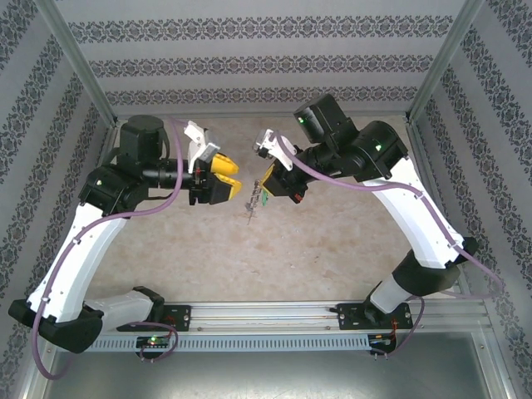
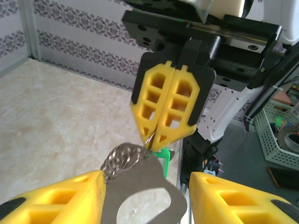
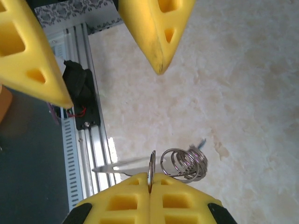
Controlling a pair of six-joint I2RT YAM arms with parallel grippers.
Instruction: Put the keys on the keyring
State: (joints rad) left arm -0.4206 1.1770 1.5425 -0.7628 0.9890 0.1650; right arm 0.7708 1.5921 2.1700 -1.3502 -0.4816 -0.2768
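My right gripper (image 1: 268,179) (image 3: 150,179) is shut on a thin split ring (image 3: 151,163), held above the table. From that ring hang a bunch of wire rings (image 3: 186,163) (image 2: 119,157), the flat grey keyring loop (image 2: 140,191) (image 1: 252,206) and the key's light green tag (image 2: 164,159) (image 1: 263,197); the key's metal is mostly hidden behind the loop. A bit of blue tag (image 3: 201,142) pokes out behind the rings. My left gripper (image 1: 233,176) (image 2: 145,181) is open, its fingers (image 2: 70,198) still short of the grey loop.
The pale stone-patterned table top (image 1: 332,241) lies below both grippers. An aluminium rail (image 1: 266,312) runs along the near edge. Patterned walls and metal posts (image 1: 79,62) close in the back and sides. A green basket (image 2: 280,135) stands off the table.
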